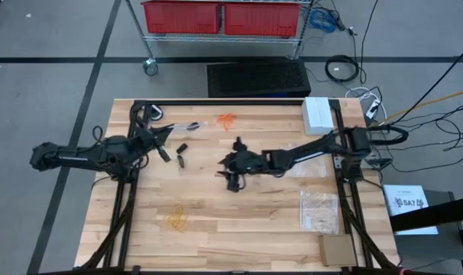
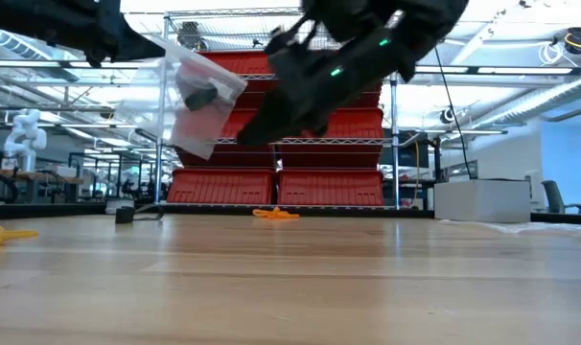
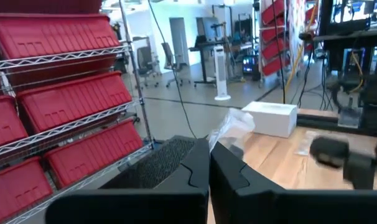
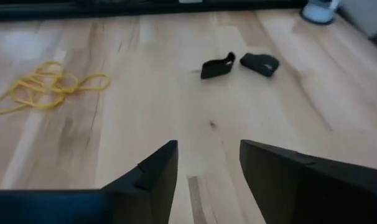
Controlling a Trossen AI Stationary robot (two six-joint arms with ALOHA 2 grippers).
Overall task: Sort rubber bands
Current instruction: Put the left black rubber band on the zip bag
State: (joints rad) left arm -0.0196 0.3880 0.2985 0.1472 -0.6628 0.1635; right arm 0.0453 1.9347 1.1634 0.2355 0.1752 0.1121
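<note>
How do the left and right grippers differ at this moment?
The left gripper is shut, its fingers pinching a clear bag held up off the table; the right gripper is open and holds nothing. The left one sits near the table's left edge; the right one hovers over the middle, near the black bands. Both are dark two-finger grippers.

A white rectangular box [image 1: 317, 113] rests at the far right edge of the light wooden table [image 1: 239, 229]. Clear plastic bags [image 1: 318, 210] lie near the right edge, beside a flat brown cardboard piece [image 1: 337, 249]. Red plastic bins [image 1: 220, 17] occupy a wire shelving rack beyond the table.
</note>
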